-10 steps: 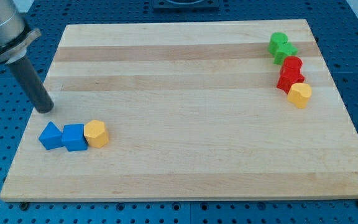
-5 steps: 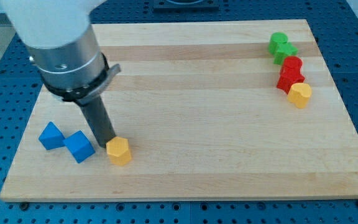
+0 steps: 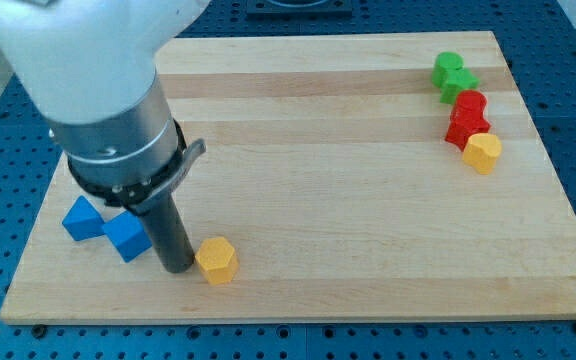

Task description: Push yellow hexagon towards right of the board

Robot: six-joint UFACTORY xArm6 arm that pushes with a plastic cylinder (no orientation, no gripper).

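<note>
The yellow hexagon (image 3: 216,260) lies near the board's bottom edge, left of centre. My tip (image 3: 176,266) stands on the board just to its left, touching or nearly touching it. A blue cube (image 3: 127,237) sits just left of the rod, and a blue triangular block (image 3: 82,218) lies further left, clear of the arm's body.
At the view's top right a cluster stands near the board's right edge: two green blocks (image 3: 452,76), two red blocks (image 3: 467,117) and a second yellow block (image 3: 483,152) at its lower end. The wooden board (image 3: 318,180) lies on a blue pegboard table.
My tip swung from the board's left edge down between the blue cube and the yellow hexagon. The hexagon slid right and down. The blue cube was knocked askew.
</note>
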